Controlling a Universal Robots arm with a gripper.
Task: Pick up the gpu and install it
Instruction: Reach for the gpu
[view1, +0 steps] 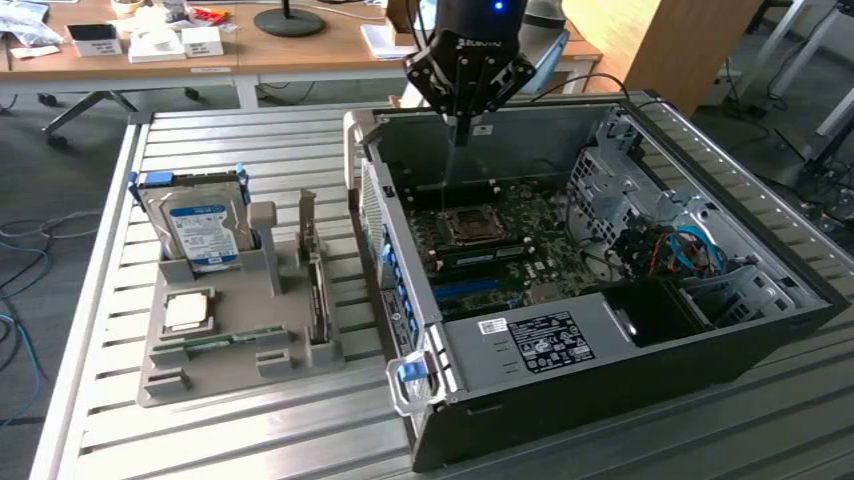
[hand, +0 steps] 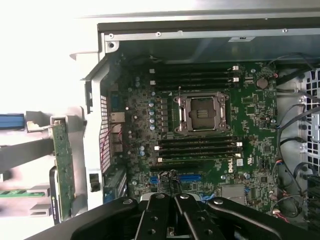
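**Gripper shut and empty over case; gpu in holder outside**

1. Gripper (view1: 462, 132) (hand: 174, 200): jaws pressed together with nothing between them. It hangs tips-down within the rim of the open case (view1: 694, 140).
2. Board (view1: 521, 240) (hand: 250, 115): lies flat below the jaws. In the wrist view a blue slot (hand: 190, 177) sits just past them and the socket (hand: 201, 113) lies farther on.
3. gpu (view1: 315, 275) (hand: 61, 170): not yet picked up. It stands on edge in the holder (view1: 214, 375), outside the case. From the jaws it lies across the case wall, lower and toward the exterior view's left, well apart. Its long axis runs parallel to that wall.
4. Drive (view1: 200, 225): upright in the same holder, farther from the jaws than the gpu.
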